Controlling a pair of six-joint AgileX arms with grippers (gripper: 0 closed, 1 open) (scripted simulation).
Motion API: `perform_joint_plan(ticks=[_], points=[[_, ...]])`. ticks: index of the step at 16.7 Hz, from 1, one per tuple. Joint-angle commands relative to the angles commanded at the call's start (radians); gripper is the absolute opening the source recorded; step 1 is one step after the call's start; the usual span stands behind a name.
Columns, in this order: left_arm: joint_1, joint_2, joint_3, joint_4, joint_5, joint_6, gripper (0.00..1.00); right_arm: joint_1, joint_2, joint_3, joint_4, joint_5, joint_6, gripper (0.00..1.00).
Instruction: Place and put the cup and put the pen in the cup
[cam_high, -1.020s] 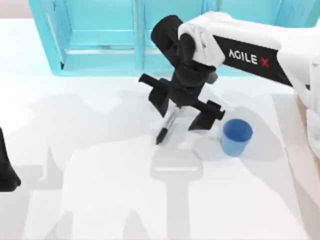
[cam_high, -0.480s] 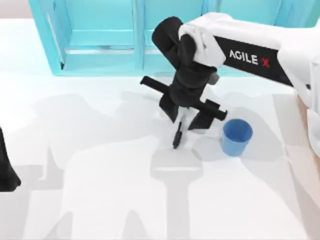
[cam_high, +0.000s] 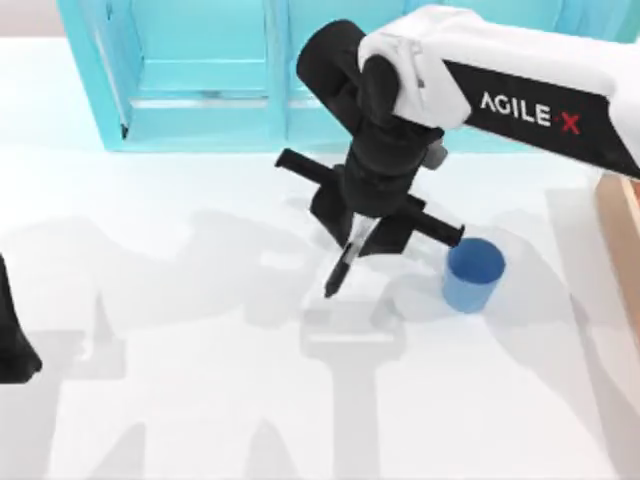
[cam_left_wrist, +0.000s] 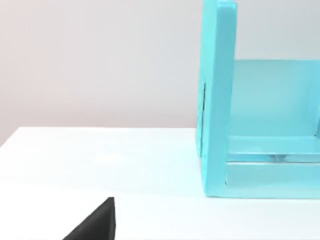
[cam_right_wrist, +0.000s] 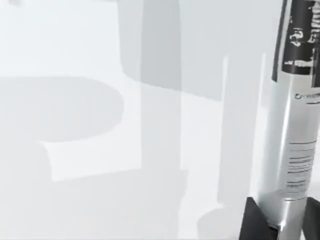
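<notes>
Fingers (cam_high: 368, 228) of right arm clamp the pen (cam_high: 343, 262), hanging tilted, tip down-left, beside the cup (cam_high: 472, 273).

My right gripper (cam_high: 362, 236) hangs at upper centre of the top view, fingers clamped on the pen (cam_high: 345, 262); my left arm (cam_high: 14, 335) sits parked at the left edge.

Bright, even light on a white table (cam_high: 200, 400); soft grey overlapping shadows, perhaps from several lamps overhead; no glare.
</notes>
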Motion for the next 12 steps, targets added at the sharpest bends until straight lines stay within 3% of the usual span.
perform_joint_plan(ticks=[5,12], points=[[0.0,0.0,0.0,0.0,0.0,0.0,1.0,0.071,-0.215,-0.133,-0.062,0.01,0.065,0.0],[0.0,0.0,0.0,0.0,0.0,0.0,1.0,0.084,-0.237,-0.157,-0.064,0.018,0.072,0.0]])
